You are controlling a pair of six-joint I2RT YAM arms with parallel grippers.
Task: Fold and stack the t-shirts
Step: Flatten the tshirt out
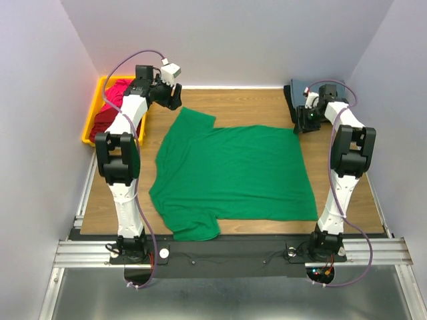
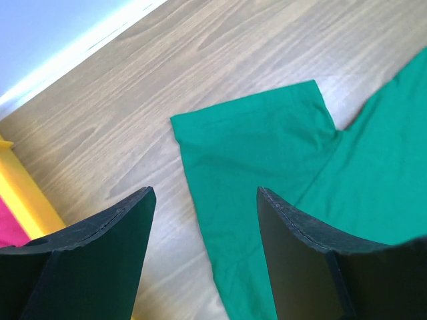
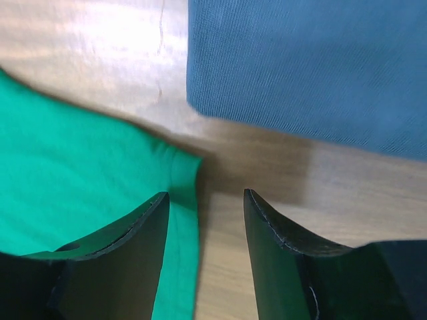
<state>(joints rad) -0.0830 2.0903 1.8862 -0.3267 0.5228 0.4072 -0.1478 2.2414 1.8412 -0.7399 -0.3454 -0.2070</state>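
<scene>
A bright green t-shirt lies spread flat on the wooden table, sleeves toward the left. My left gripper is open and empty above its far sleeve. My right gripper is open and empty above the shirt's far right corner. A folded slate blue-grey shirt lies on a black one at the back right. Magenta pink and dark red shirts lie in the yellow bin.
The yellow plastic bin stands at the back left by the wall; its edge shows in the left wrist view. Grey walls close in the table on three sides. Bare wood lies right of the green shirt.
</scene>
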